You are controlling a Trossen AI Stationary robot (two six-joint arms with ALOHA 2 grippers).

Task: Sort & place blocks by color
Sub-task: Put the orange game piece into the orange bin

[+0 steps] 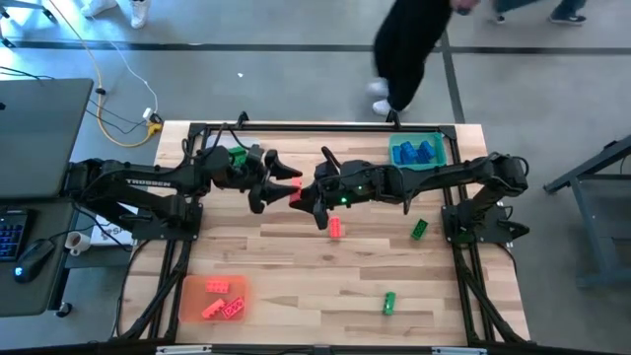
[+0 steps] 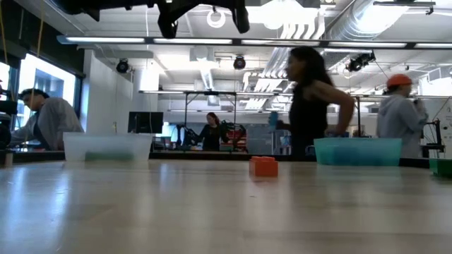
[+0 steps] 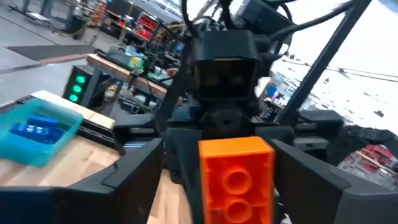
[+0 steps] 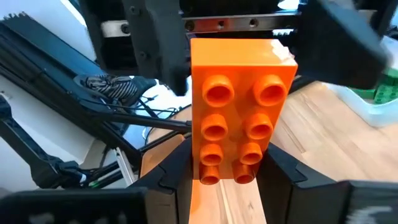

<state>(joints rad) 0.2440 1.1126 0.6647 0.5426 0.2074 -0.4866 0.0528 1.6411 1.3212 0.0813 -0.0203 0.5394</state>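
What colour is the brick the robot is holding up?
Orange-red brick, held by the right gripper; clearest in right wrist view.

One block (image 1: 294, 189) sits between both arms, above the table (image 1: 296, 266).

Light: ceiling strip lamps (image 2: 233, 41) are shining brightly across the upper part of the low view.
Glare: the wooden surface (image 2: 212, 212) is reflecting a pale sheen at lower left.
Blur: a walking person (image 1: 409, 49) is smearing at the high view's top.
Focus: wrist-view backgrounds are showing soft.
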